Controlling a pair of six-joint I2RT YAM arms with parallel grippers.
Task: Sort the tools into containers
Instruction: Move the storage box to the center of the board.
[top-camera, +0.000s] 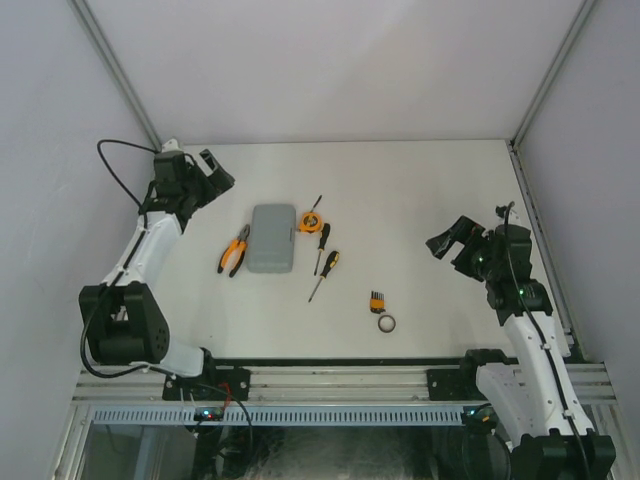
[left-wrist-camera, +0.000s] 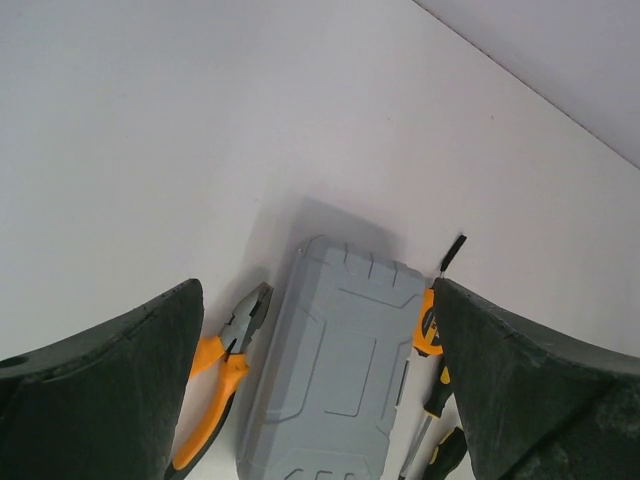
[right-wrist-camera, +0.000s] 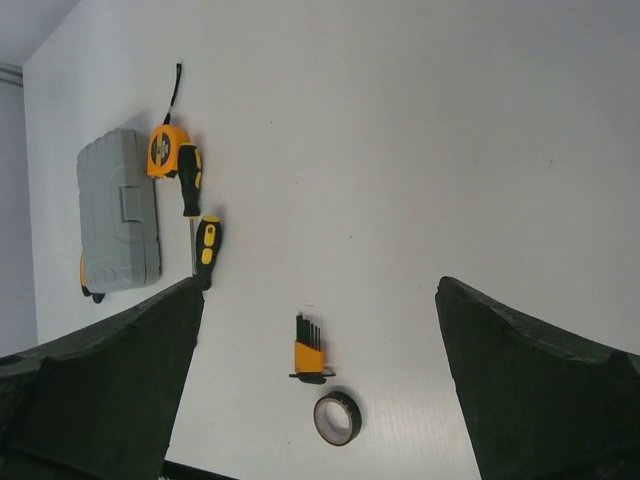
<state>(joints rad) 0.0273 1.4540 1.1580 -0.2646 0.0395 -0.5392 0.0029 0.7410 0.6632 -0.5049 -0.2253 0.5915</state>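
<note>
**Both grippers wide open and empty, tools lying around the closed case**

We start at the left gripper (top-camera: 219, 171), which hangs above the table (top-camera: 420, 180) with its jaws spread as wide as they go and nothing between them. In its wrist view, both dark fingers (left-wrist-camera: 100, 400) frame the scene. The orange-handled pliers (left-wrist-camera: 222, 372) lie just inside the left finger, jaws pointing away from it. Beside them, centred in the gap between the fingers and well below them, is the grey tool case (left-wrist-camera: 330, 370), with its lid shut. The pliers sit just beside the case's left edge; we cannot tell whether they touch.

Close to the inner edge of the right finger, the round orange tape measure (top-camera: 311, 221) lies against the case's far right corner. Just nearer than it lie a first screwdriver (top-camera: 322, 247) and a second screwdriver (top-camera: 324, 272), both black and orange.

Moving on towards the right gripper (top-camera: 448, 236), its wrist view shows the hex key set (right-wrist-camera: 310, 352) between its fingers. The roll of dark tape (right-wrist-camera: 337, 418) lies just nearer to the gripper than the set. The case and its neighbours are well apart from this gripper, off to its left. Its jaws are also fully spread, and it holds nothing.
</note>
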